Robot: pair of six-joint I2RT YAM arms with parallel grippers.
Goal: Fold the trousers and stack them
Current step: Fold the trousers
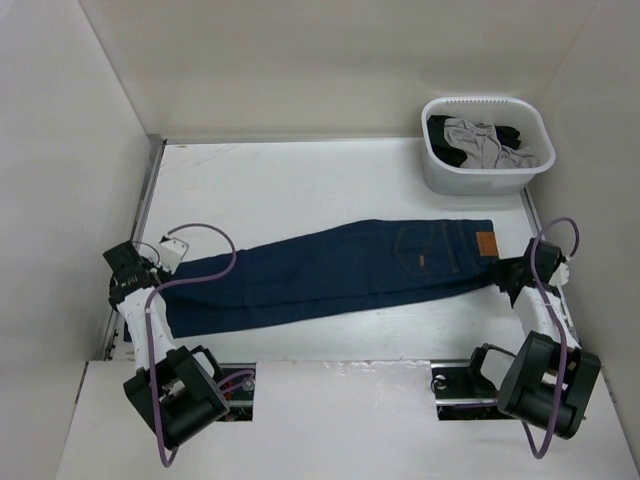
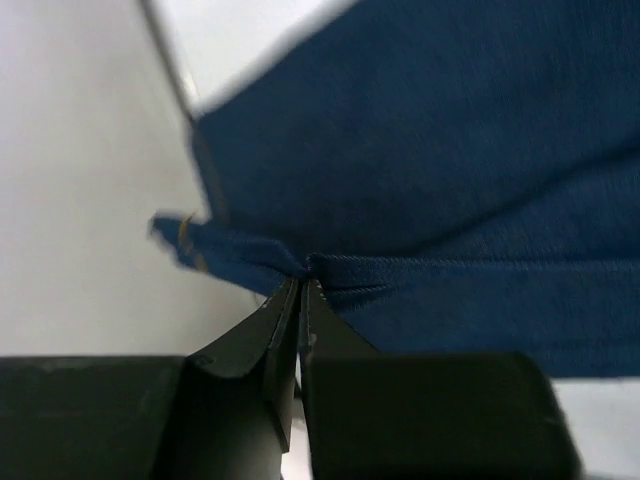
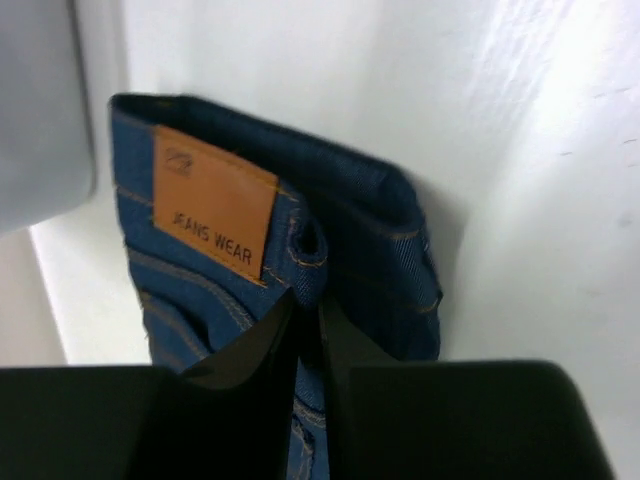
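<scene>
From the overhead camera I see the dark indigo jeans (image 1: 340, 275) stretched lengthwise across the white table (image 1: 300, 190), hems at the left, waistband at the right, legs lying one over the other; the tan leather patch (image 1: 486, 243) faces up near the right end.

My left gripper (image 1: 150, 275) sits at the hem end, close to the table's left edge; on its wrist camera the left gripper (image 2: 303, 280) has its fingers pressed together on a puckered fold of the jeans (image 2: 450, 200), so it is clamped on the denim.

My right gripper (image 1: 510, 272) is at the waistband; on its wrist camera the right gripper (image 3: 305, 305) shows a thin slit between the fingers, their tips right at the waistband edge of the jeans (image 3: 350, 230), just below a belt loop (image 3: 305, 245) and beside the leather patch (image 3: 212, 205), which reads JEANS WEAR; I cannot tell whether those fingers grip the cloth or have let go.

A white plastic basket (image 1: 440, 175) stands at the far right corner, apart from the jeans, with grey and black clothes (image 1: 480, 140) inside.
</scene>
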